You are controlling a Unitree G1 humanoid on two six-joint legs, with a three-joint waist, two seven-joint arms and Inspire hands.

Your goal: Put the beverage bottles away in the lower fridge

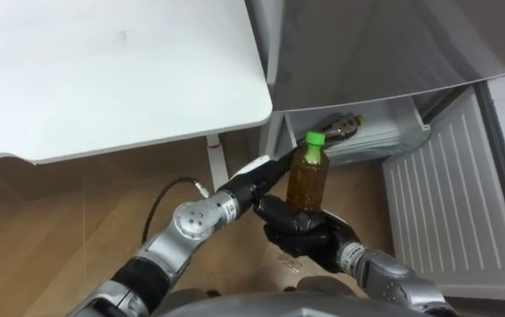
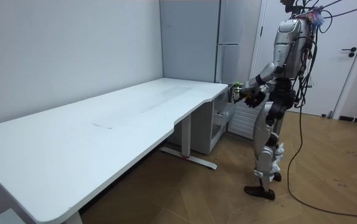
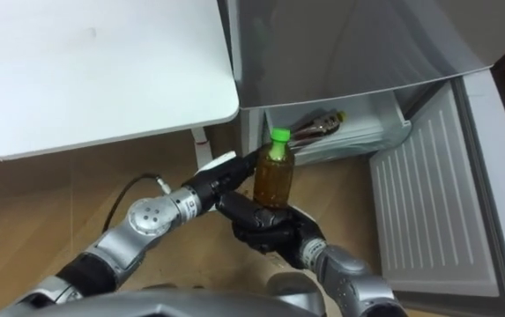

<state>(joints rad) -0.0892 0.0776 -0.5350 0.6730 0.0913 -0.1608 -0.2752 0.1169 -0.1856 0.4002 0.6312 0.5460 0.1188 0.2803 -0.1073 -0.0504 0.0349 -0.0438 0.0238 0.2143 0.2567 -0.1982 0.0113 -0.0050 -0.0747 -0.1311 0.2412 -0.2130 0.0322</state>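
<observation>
Your right hand (image 1: 303, 231) grips the tea bottle (image 1: 308, 180) mid-frame, left hand (image 1: 254, 183) flat against it; one bottle (image 1: 338, 126) already in the fridge drawer (image 1: 404, 134) upper right, this one pending.

Bright, even indoor light — shadows soft

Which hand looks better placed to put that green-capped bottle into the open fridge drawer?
Right, probably. The right hand is curled round the bottle at its base, on the side nearer the drawer; the left hand only rests straight fingers against its side.
</observation>
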